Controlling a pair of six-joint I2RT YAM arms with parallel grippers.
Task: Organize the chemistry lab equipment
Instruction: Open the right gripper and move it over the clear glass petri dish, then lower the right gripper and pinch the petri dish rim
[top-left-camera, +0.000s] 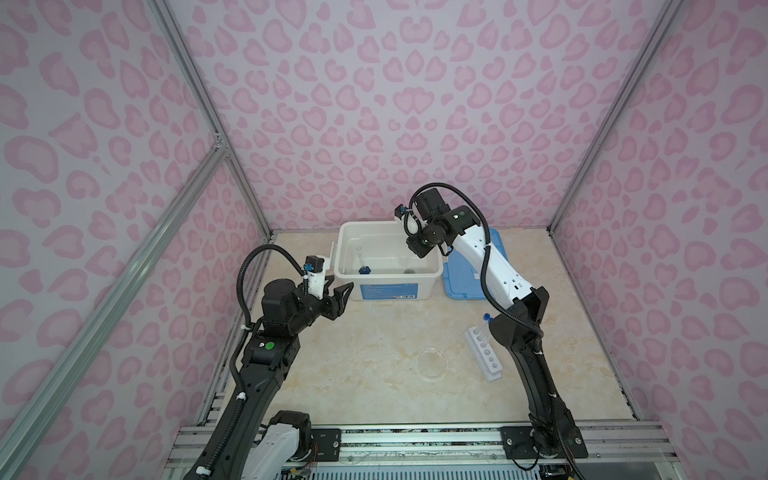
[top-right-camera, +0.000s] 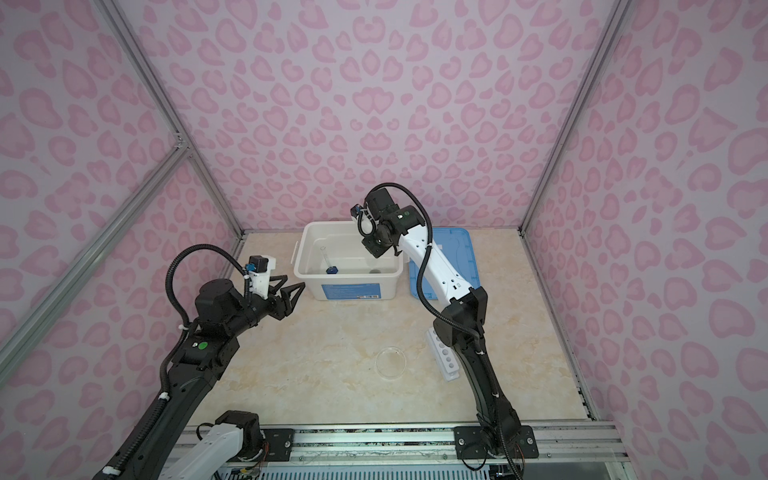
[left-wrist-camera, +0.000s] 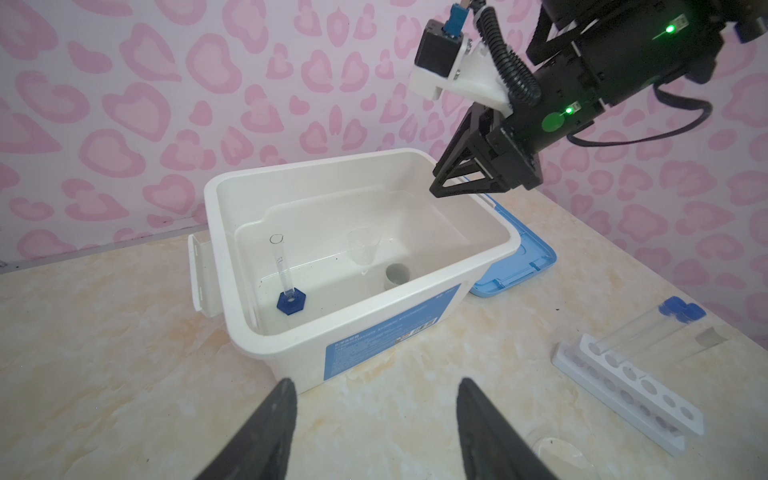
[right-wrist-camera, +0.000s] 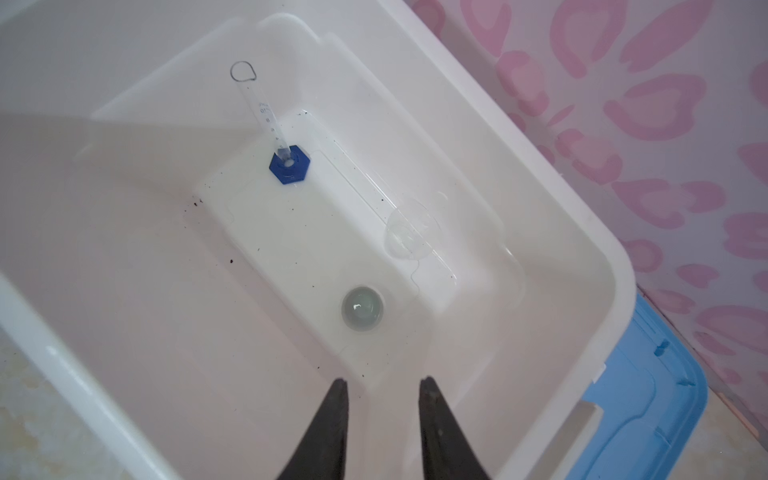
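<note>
Inside the white bin (top-left-camera: 347, 243) stand a blue-based clear cylinder (right-wrist-camera: 286, 162), a tiny white cup (right-wrist-camera: 362, 308) and a small clear cup (right-wrist-camera: 409, 235). My right gripper (right-wrist-camera: 384, 380) hangs open above the bin's right end with nothing between its fingers; it also shows in a top view (top-left-camera: 415, 249). Off the bin's front left corner, my left gripper (left-wrist-camera: 376, 382) hovers open and empty. The white six-hole rack (top-left-camera: 484, 353) lies on the table at the right, with blue-capped test tubes (left-wrist-camera: 640, 328) at its far end. A clear round dish (top-left-camera: 432, 362) sits left of the rack.
The bin's blue lid (top-left-camera: 465, 286) lies flat against its right side, partly under my right arm. Pink patterned walls enclose the marbled table (top-left-camera: 374, 332) on three sides. A metal rail (top-left-camera: 415, 440) runs along the front edge.
</note>
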